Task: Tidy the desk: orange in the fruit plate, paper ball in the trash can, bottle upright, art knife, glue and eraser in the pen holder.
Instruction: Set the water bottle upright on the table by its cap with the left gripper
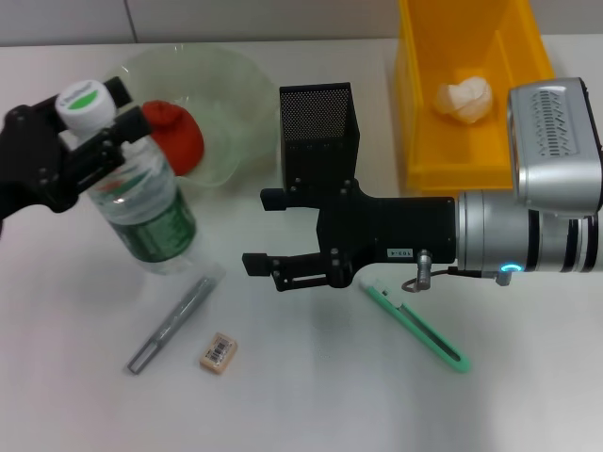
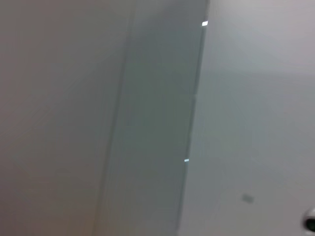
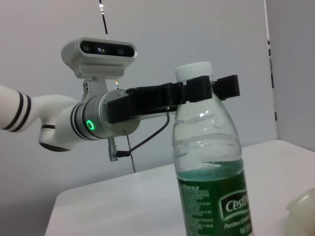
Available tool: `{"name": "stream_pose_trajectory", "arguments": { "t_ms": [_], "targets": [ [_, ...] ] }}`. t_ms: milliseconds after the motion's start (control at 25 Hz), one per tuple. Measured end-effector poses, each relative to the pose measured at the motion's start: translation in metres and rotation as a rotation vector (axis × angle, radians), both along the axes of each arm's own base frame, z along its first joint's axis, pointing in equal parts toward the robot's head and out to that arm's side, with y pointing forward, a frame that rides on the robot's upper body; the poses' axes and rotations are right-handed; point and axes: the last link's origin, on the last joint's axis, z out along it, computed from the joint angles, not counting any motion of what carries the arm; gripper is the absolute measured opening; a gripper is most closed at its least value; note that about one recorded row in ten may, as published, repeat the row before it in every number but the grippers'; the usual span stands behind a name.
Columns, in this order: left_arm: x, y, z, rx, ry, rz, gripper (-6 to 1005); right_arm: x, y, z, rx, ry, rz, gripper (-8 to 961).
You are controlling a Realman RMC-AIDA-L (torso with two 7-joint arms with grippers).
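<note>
The clear plastic bottle with the green label and white cap (image 1: 141,202) is held upright above the white desk (image 1: 311,395), in front of the pale green fruit plate (image 1: 221,104). The left gripper (image 1: 89,127) is clamped round its neck. The right gripper (image 1: 268,229) hovers mid-desk, fingers spread, apparently holding nothing, above the green art knife (image 1: 419,325).

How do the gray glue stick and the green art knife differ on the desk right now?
The glue stick is gray and lies left of center, next to the eraser; the art knife is green and lies to the right, just below the right hand. The knife looks about as long as the glue stick. Both lie flat at a slant on the desk, outside the pen holder.
</note>
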Motion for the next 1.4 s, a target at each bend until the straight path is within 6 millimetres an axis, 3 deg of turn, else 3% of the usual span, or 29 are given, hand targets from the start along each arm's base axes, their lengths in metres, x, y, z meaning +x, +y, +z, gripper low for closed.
{"name": "stream_pose_trajectory", "arguments": {
  "t_ms": [280,440,920,1400],
  "targets": [
    [-0.012,-0.001,0.007,0.045,0.035,0.042,437,0.004,0.000,0.000,0.005,-0.002,-0.017,828],
    [-0.033,0.005,0.007,0.166,0.126,0.143,439,0.004,0.002,0.001,0.024,0.014,-0.026,828],
    [-0.049,0.018,0.008,0.261,0.176,0.273,445,0.008,0.002,0.000,0.025,0.023,-0.053,829],
    [-0.057,0.019,0.006,0.329,0.157,0.329,451,0.009,0.003,-0.002,0.029,0.013,-0.058,829]
  ]
}}
